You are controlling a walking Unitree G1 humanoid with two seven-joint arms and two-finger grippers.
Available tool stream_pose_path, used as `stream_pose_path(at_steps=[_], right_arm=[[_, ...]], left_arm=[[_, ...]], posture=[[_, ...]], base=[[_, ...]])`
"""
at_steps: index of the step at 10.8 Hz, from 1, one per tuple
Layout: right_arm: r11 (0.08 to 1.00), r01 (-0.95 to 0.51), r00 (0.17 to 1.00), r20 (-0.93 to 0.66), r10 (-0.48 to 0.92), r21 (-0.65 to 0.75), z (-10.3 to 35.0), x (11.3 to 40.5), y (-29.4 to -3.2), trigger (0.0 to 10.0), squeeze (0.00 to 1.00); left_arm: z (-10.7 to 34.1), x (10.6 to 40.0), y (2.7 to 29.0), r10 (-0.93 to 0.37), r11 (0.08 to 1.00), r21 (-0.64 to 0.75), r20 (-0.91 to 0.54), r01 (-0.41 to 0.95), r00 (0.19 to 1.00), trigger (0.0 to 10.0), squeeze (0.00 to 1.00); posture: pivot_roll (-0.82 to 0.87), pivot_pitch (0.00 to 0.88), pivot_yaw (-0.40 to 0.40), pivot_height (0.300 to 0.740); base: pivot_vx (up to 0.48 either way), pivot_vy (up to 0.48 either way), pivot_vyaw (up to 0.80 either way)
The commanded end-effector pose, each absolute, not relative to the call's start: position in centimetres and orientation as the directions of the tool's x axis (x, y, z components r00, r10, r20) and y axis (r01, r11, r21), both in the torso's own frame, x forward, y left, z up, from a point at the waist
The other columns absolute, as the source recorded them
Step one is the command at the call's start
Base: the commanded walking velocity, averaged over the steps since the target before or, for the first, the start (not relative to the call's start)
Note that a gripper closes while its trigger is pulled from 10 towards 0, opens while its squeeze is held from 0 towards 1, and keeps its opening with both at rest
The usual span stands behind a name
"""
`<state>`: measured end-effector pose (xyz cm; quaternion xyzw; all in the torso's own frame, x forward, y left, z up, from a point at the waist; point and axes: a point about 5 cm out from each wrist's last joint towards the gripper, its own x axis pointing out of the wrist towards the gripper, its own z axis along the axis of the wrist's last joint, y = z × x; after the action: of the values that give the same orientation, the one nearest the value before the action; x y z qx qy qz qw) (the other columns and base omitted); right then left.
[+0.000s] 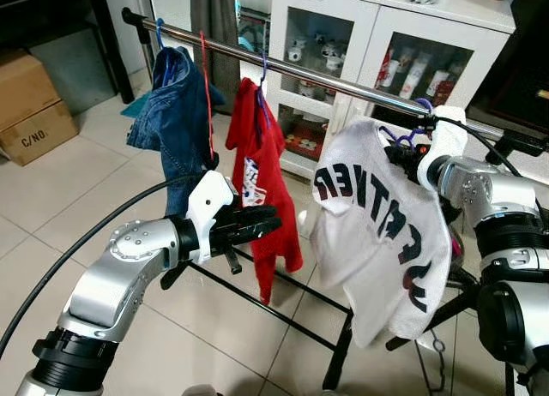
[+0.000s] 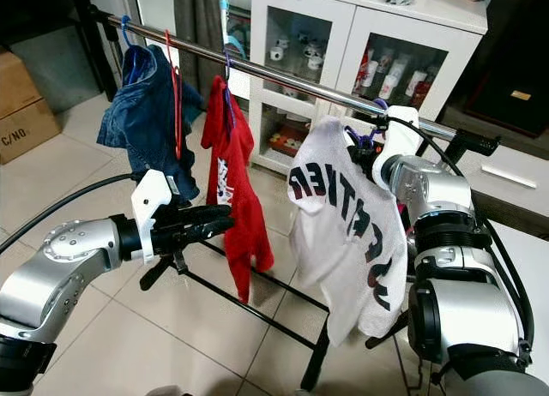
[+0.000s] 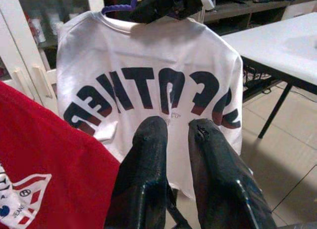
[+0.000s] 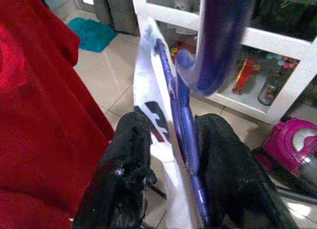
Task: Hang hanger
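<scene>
Hanger [image 4: 184, 115], purple plastic, carries a white T-shirt [image 1: 386, 233] with dark block letters and sits high at the right, its hook [image 1: 423, 105] up at the silver rail [image 1: 343, 81]; whether the hook rests on the rail I cannot tell. Right gripper [image 4: 171, 154] has its 2 black fingers set either side of the hanger's neck, clamped on it with the shirt's collar bunched between; the right wrist view shows this grip and the curled hook above, which the head views show too. Left gripper [image 1: 253, 225] hangs lower, in front of a red shirt [image 1: 262, 182], fingers narrowly apart and holding nothing; the left wrist view looks past them at the white shirt's lettering and a white table [image 3: 277, 40] beyond. Jeans [image 1: 176, 113] hang near the rail's left end; bare rail lies between the red shirt and the white one. Behind stands a white glass-door cabinet [image 1: 395, 36].
</scene>
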<state>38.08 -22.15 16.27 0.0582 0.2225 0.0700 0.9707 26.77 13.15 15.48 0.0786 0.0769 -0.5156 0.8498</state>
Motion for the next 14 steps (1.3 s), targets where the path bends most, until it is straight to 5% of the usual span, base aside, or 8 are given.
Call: stream_pose_path(at_steps=[1, 9, 11, 14], right_arm=[[0.984, -0.112, 0.899, -0.408, 0.159, 0.136, 16.9, 38.3, -22.3, 0.0, 0.0], [0.972, -0.145, 0.913, -0.354, 0.204, 0.186, 16.7, 37.7, -21.4, 0.0, 0.0], [0.972, -0.165, 0.915, -0.341, 0.214, 0.168, 16.8, 37.3, -21.4, 0.0, 0.0], [0.979, -0.195, 0.958, -0.201, 0.204, 0.064, 19.1, 36.4, -21.5, 0.0, 0.0]], left_arm=[[15.7, 27.0, 13.0, -0.867, 0.442, 0.076, -0.219, 0.894, 0.447, 10.0, 0.0], [15.6, 26.9, 13.1, -0.861, 0.458, 0.087, -0.205, 0.884, 0.466, 10.0, 0.0], [15.5, 26.9, 13.2, -0.845, 0.493, 0.092, -0.188, 0.865, 0.501, 10.0, 0.0], [15.0, 27.6, 13.9, -0.74, 0.643, 0.126, -0.153, 0.755, 0.655, 10.0, 0.0]], posture=[[0.07, 0.0, -0.058, 0.74], [0.07, 0.0, -0.06, 0.74], [0.07, 0.0, -0.059, 0.74], [0.06, 0.0, -0.053, 0.74]], base=[[0.0, 0.0, 0.0], [0.0, 0.0, 0.0], [0.0, 0.0, 0.0], [0.0, 0.0, 0.0]])
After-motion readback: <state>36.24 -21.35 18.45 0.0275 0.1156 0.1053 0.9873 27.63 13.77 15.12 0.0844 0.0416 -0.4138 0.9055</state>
